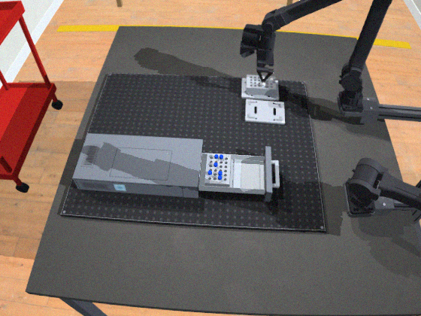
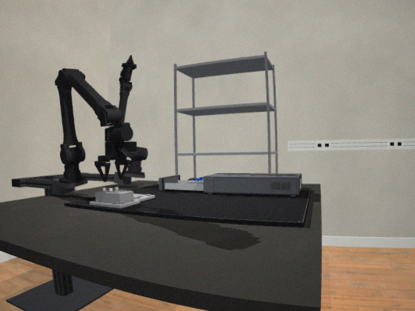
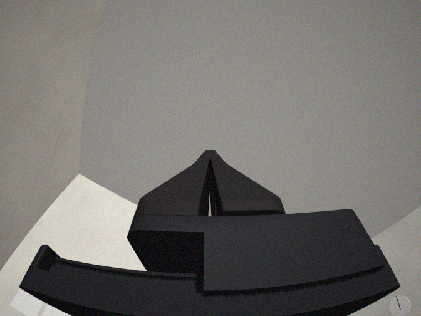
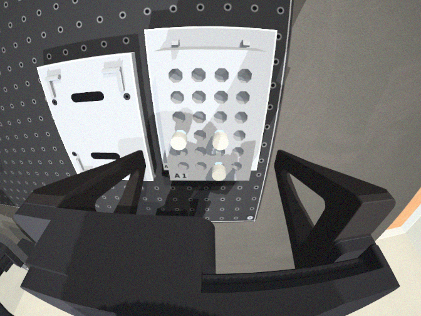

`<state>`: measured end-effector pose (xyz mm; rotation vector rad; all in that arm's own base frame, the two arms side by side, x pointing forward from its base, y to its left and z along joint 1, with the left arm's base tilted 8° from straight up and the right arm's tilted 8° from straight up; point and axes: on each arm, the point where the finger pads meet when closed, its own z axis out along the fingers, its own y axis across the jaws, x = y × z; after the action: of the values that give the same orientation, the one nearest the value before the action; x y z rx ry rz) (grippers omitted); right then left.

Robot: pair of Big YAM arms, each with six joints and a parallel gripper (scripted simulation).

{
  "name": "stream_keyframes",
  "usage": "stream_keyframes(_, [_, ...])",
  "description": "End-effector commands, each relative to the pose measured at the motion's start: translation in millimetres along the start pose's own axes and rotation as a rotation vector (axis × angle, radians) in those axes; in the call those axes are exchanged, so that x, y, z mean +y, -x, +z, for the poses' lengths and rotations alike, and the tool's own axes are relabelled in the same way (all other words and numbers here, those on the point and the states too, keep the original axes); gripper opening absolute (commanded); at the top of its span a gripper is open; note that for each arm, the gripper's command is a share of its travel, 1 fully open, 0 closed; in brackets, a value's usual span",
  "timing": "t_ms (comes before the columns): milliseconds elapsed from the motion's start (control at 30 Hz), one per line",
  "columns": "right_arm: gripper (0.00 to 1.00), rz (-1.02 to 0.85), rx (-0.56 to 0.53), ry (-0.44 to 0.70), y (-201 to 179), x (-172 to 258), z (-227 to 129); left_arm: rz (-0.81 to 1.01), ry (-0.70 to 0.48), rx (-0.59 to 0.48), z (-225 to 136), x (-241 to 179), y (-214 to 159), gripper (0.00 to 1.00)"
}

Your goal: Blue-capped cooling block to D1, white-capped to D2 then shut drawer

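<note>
The white-capped block (image 1: 259,91) (image 2: 115,197) (image 4: 210,61) sits on the far slot D2 (image 1: 243,94) and looks flat. Three white caps stand in its bores. My right gripper (image 1: 264,80) (image 2: 112,180) (image 4: 210,157) is open and empty just above it, one finger to each side. Slot D1 (image 1: 265,113) (image 2: 148,196) (image 4: 101,129) is bare. The blue-capped block (image 1: 217,184) sits at the inner end of the open drawer (image 1: 249,177); several blue caps (image 1: 216,164) (image 2: 201,178) show. My left gripper (image 2: 130,56) (image 3: 209,157) is shut, empty, raised high and pointing up.
The cooler COLD (image 1: 143,158) (image 2: 252,183) stands on the dark perforated board (image 1: 158,109), with the drawer front (image 1: 268,173) and handle (image 1: 276,174) pulled outward. A red cart (image 1: 28,109) stands left of the table, and shelves (image 2: 226,109) stand behind it.
</note>
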<state>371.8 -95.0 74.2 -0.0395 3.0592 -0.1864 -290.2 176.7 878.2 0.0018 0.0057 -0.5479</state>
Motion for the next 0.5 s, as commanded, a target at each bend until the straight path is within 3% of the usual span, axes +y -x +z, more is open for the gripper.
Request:
stream_keyframes(0, [1.00, 0.013, -0.075, -0.020, 26, -5, -37, 0.008, -0.001, 0.034, 8, -2, -23, 0.00])
stream_keyframes(467, [1.00, 0.014, -0.077, -0.020, 25, -5, -54, 0.008, -0.001, 0.034, 8, -2, -23, 0.00])
